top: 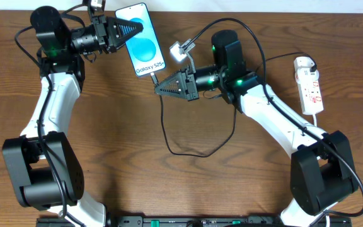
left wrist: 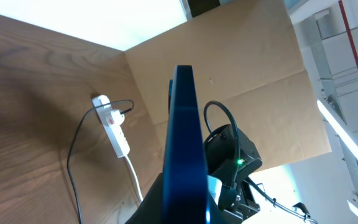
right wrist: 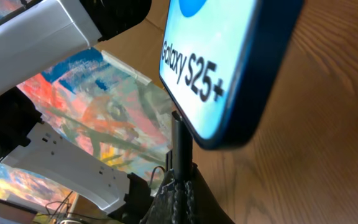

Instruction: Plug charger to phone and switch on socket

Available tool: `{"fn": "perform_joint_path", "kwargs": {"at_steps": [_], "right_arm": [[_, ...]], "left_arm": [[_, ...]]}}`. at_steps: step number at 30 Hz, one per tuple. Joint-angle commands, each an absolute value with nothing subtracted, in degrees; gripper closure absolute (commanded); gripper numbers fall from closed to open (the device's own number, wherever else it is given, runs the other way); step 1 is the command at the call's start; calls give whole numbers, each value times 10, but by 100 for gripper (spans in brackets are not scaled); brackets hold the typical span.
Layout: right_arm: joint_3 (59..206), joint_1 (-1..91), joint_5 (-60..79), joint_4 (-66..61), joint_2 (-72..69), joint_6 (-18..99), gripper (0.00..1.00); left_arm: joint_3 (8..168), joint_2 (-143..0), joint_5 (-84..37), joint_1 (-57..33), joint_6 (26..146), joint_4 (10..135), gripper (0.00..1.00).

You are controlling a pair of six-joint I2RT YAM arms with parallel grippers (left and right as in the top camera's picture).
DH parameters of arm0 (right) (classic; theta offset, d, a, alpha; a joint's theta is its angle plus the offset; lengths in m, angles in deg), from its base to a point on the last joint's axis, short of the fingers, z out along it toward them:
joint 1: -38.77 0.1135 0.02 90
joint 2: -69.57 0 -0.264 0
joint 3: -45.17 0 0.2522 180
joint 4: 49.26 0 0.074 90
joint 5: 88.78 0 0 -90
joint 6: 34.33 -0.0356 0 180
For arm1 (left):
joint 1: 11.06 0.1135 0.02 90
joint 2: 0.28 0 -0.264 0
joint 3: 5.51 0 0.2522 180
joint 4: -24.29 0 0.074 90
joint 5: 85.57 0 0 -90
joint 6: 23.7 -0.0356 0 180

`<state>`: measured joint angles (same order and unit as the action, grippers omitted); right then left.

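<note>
The phone (top: 145,39) with its bright blue "Galaxy S25+" screen is held tilted above the table's far centre. My left gripper (top: 133,28) is shut on its left edge; the left wrist view shows the phone edge-on (left wrist: 185,149). My right gripper (top: 157,87) is shut on the black charger (top: 169,135) at its plug end, with the tip touching the phone's bottom edge (right wrist: 229,81) in the right wrist view (right wrist: 180,140). The cable loops down across the table. The white socket (top: 310,84) lies at the far right, also in the left wrist view (left wrist: 114,127).
A brown cardboard wall (left wrist: 241,81) stands at the table's right side. The socket's white cord (top: 317,118) runs down toward the right arm's base. A small white block (top: 180,51) sits on the right wrist.
</note>
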<state>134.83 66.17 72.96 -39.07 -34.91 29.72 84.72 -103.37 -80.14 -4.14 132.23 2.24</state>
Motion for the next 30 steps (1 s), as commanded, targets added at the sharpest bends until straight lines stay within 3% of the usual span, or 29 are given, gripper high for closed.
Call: {"fn": "perform_joint_path", "kwargs": {"at_steps": [1, 30], "right_arm": [[1347, 668, 718, -396, -335, 293, 99], [1347, 656, 701, -460, -335, 255, 99]], "left_arm": [[853, -1032, -817, -43, 1314, 20, 93], [853, -1032, -839, -43, 1312, 20, 92]]}}
